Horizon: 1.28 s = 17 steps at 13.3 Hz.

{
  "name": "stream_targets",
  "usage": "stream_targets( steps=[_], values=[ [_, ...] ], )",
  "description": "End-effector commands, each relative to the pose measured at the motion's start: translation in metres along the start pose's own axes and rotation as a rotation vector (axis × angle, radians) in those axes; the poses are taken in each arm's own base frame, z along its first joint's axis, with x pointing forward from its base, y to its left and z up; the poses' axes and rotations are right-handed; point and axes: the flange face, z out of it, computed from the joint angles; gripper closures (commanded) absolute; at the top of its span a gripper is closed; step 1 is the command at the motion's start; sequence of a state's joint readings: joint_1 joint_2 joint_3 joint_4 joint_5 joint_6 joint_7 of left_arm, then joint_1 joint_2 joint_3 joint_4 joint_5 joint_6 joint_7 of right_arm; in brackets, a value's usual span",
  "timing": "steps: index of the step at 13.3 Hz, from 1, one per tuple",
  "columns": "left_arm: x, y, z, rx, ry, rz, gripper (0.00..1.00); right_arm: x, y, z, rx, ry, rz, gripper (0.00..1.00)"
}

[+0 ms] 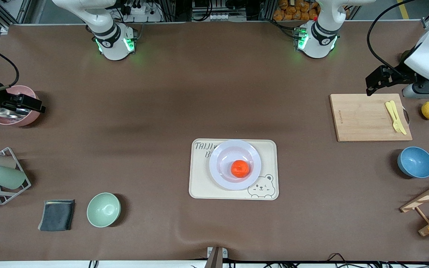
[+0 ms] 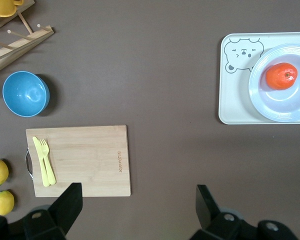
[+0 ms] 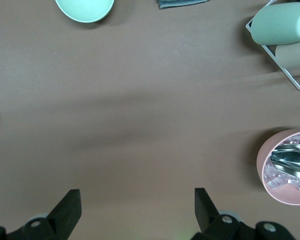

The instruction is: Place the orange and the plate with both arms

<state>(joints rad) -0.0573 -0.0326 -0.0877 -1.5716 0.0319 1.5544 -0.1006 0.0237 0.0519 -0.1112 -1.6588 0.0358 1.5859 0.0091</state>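
Brown table mat (image 1: pixel 162 111), even overhead light, metal framing (image 1: pixel 13 13), maybe shelving, at bases' edge.

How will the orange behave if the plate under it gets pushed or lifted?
The orange is round and sits loose on the glossy white plate, so it probably rolls if the plate tilts. Its slightly flattened shape may slow that. Small, so likely light and easy to pinch.

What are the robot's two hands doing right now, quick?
Left gripper: open, holding nothing, up over the wooden cutting board's edge.
Right gripper: open, holding nothing, up over bare table beside the pink bowl.
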Motion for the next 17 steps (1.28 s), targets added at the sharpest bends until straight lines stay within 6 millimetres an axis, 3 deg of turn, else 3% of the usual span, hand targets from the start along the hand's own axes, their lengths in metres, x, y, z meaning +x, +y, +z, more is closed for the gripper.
stream_targets(
  steps=[1, 3, 8, 17],
  values=[
    [0.002, -0.001, -0.003, -0.019, 0.007, 0.014, 0.00, -0.002, -0.006, -0.019, -0.021, 0.049, 0.009, 0.00],
    [0.002, -0.001, -0.003, -0.019, 0.007, 0.014, 0.00, -0.002, -0.006, -0.038, -0.019, 0.089, 0.010, 0.00],
    [0.002, -0.001, -0.003, -0.018, 0.007, 0.011, 0.00, -0.007, 0.002, -0.051, -0.011, 0.106, 0.023, 0.00],
    [0.002, -0.001, -0.003, -0.018, 0.007, 0.009, 0.00, -0.005, 0.001, -0.047, -0.015, 0.097, 0.019, 0.00]
  ],
)
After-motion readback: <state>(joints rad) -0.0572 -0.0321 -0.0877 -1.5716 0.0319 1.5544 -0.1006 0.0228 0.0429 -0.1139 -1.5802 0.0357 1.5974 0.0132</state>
